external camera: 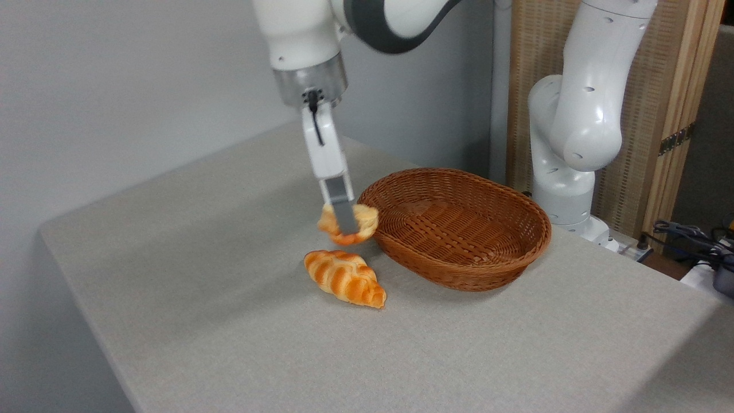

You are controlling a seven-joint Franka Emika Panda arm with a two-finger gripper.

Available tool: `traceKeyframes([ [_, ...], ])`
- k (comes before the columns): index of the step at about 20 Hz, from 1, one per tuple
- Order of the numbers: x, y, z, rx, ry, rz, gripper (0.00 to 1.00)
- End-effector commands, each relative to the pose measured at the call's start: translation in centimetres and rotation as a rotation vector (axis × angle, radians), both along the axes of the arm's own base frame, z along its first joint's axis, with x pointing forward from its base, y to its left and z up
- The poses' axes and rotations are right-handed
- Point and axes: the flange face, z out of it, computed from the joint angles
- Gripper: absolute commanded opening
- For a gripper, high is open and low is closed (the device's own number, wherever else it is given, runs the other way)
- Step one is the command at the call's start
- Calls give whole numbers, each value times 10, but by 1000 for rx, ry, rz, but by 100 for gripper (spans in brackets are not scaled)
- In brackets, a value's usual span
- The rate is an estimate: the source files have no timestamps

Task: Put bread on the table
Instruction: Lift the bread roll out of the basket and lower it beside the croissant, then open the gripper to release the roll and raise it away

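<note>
The bread (362, 221) is held clamped in the gripper (346, 228) above the table (229, 321), beside the basket (459, 229) and above the loaf (344, 278).

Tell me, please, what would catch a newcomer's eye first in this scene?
The white robot arm's hand grips a small pale yellow-tan bun in mid-air, just left of the brown wicker oval basket. Below it, a braided orange-striped loaf lies on the grey-beige cloth table.
</note>
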Motion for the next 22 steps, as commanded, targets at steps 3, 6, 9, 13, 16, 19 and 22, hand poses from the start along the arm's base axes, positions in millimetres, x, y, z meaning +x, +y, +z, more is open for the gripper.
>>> traceKeyframes([
  [3, 37, -22, -32, -65, -69, 46, 85],
  [6, 48, -35, -52, -68, -81, 49, 100],
  [9, 57, -43, -62, -90, -86, 67, 100],
  [13, 62, -59, -79, -87, -72, 60, 100],
  [16, 65, -63, -78, -89, -84, 54, 100],
  [19, 68, -61, -70, -93, -97, 61, 100],
  [22, 77, -52, -51, -102, -135, 77, 100],
])
